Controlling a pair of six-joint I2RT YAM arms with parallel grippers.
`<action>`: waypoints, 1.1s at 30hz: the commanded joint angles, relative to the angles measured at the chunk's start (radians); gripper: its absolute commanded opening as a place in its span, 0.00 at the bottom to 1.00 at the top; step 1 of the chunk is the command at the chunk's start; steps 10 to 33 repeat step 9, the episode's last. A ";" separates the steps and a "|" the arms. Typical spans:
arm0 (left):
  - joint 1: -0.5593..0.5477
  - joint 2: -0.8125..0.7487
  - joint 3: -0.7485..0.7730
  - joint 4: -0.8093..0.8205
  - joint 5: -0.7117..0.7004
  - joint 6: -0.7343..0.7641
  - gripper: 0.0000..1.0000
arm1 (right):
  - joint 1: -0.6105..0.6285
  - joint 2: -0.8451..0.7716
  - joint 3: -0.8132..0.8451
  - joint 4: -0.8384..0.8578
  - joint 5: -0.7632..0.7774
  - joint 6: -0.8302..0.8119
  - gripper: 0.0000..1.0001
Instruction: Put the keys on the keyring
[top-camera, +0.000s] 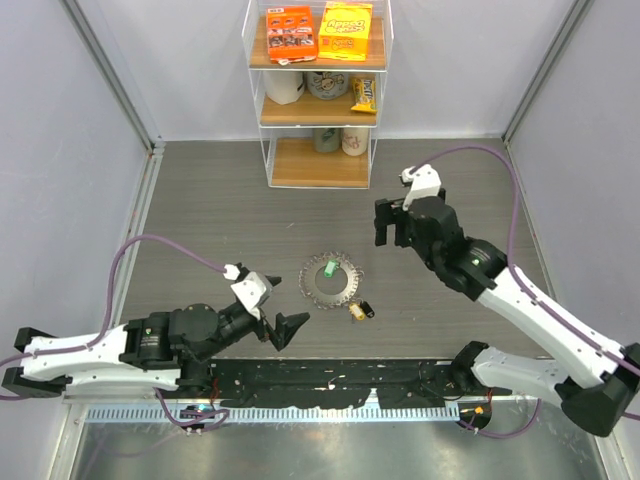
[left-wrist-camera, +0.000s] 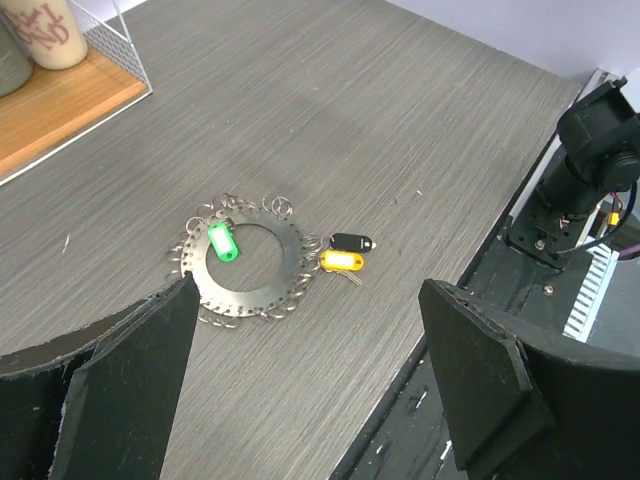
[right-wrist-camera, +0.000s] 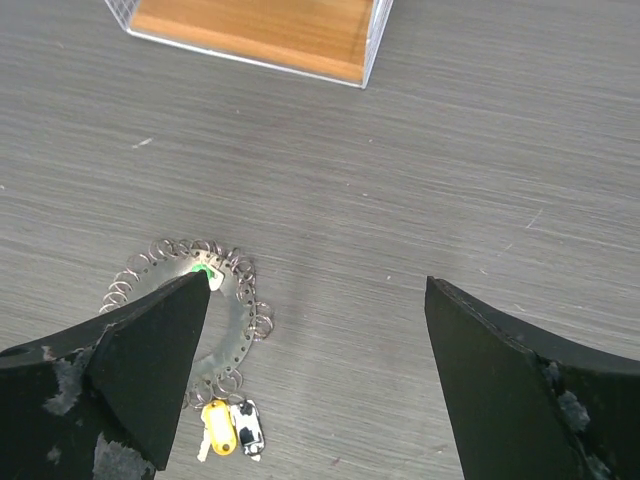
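Keyring (left-wrist-camera: 255, 297) flat on table (top-camera: 200, 200), green key (left-wrist-camera: 223, 241) atop (black key (left-wrist-camera: 351, 241), yellow tag (left-wrist-camera: 342, 261) beside); left gripper (top-camera: 288, 300), right gripper (top-camera: 392, 235) spread, empty.

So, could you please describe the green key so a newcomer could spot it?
In front of the shelf unit lies the round metal keyring. The green key rests on its flat band, while the yellow key and black key lie outside it.

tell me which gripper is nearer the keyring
Left. The left gripper sits just near-left of the keyring; the right gripper hangs farther off, beyond its far right side.
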 joint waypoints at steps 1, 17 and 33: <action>-0.001 0.009 0.043 0.014 -0.027 -0.002 1.00 | 0.002 -0.124 -0.017 0.023 0.075 0.011 0.95; -0.001 0.009 0.038 0.036 -0.035 0.016 1.00 | 0.002 -0.274 -0.075 0.048 0.042 -0.007 0.95; -0.001 0.009 0.038 0.036 -0.035 0.016 1.00 | 0.002 -0.274 -0.075 0.048 0.042 -0.007 0.95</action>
